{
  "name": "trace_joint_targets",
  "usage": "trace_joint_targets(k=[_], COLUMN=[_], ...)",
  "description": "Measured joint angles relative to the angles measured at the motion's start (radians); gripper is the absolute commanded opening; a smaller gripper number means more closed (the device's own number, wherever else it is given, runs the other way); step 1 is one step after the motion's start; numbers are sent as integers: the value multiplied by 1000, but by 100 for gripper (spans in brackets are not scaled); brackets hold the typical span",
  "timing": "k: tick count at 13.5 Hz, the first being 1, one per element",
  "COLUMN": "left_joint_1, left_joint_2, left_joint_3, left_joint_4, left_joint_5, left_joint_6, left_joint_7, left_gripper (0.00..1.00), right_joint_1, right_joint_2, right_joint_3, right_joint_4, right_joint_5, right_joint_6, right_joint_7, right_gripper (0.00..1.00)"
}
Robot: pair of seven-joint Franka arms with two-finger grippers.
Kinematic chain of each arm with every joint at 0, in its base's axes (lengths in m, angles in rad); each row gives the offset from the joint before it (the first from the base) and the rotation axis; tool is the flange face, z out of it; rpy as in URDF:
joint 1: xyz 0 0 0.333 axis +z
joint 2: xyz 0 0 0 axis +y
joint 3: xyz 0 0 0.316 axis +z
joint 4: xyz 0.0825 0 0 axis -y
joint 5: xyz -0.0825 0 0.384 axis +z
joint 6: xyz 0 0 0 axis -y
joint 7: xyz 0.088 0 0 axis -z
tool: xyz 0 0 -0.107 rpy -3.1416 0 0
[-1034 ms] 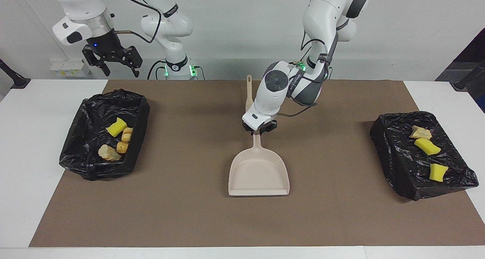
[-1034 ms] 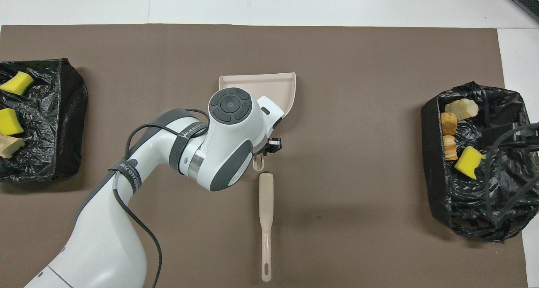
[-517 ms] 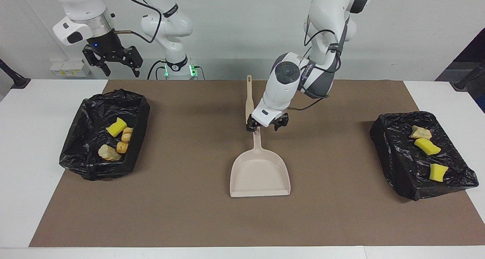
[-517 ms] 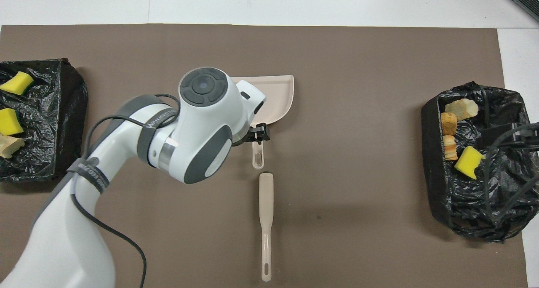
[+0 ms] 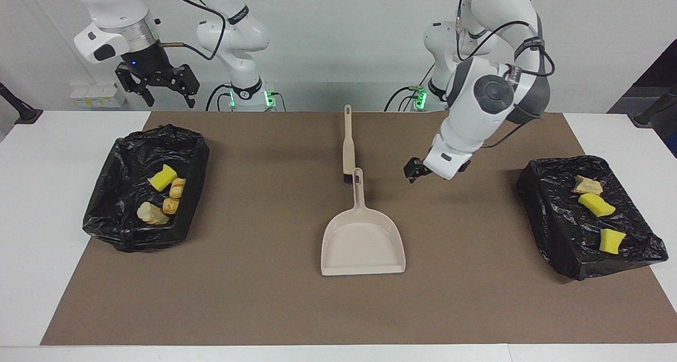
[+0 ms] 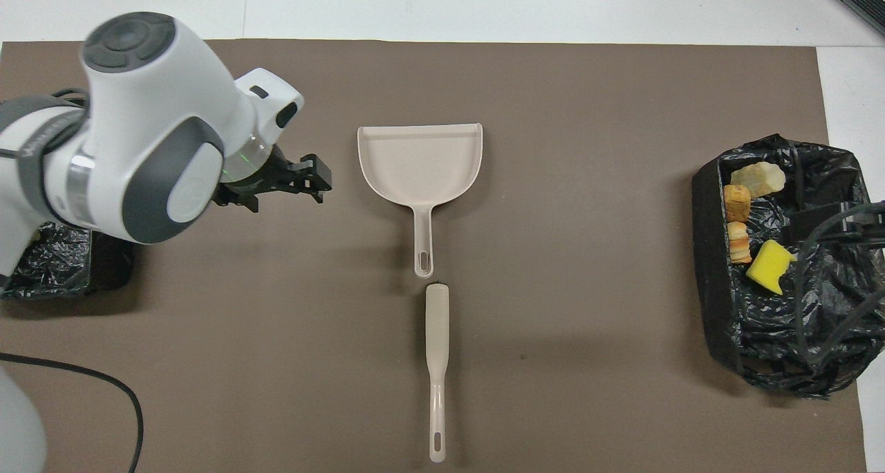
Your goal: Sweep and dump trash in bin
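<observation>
Released from the dustpan (image 5: 363, 240) handle, the left gripper (image 5: 414, 170) hangs spread and empty, while the trash (image 5: 163, 178), light crushable chunks, suits gentle mid-body pinches.

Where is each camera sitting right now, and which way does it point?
Facing view: high, across the table from the robots, looking at both whole arms; right claw raised over its bin, left claw over the mat.
Overhead view: high above the robots' end, looking steeply down; the left arm and both claws show.
Shared: dustpan, brush, binned trash, half a turn apart.
</observation>
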Motion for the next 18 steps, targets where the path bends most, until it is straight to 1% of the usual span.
trace_joint_targets(k=[4,6,9,11,14,16,18], left_joint_1=[130,170,223,250,266,269,271], left_joint_2=[-80,-113,-142,-178,-247,-265,-268], left_joint_3=[-1,-1,-1,-1,-1,4,12], left_joint_4=[12,10,3,-34,-97,-103,-93], left_joint_5=[0,0,0,0,0,3,18], left_joint_6=[-106,-135,-172,-168,-138,-125,-123], left_joint_7=[216,288,369,391,419,420,422], left_gripper=[100,100,100,100,100,100,100], right_joint_1=[0,0,0,0,0,0,0], right_joint_2=[0,0,0,0,0,0,0], right_joint_3=[0,0,0,0,0,0,0], right_joint_4=[0,0,0,0,0,0,0], right_joint_5=[0,0,0,0,0,0,0], right_joint_6=[0,0,0,0,0,0,0], right_joint_7=[0,0,-3,-3,-3,-3,-3], right_gripper=[100,100,100,100,100,100,100])
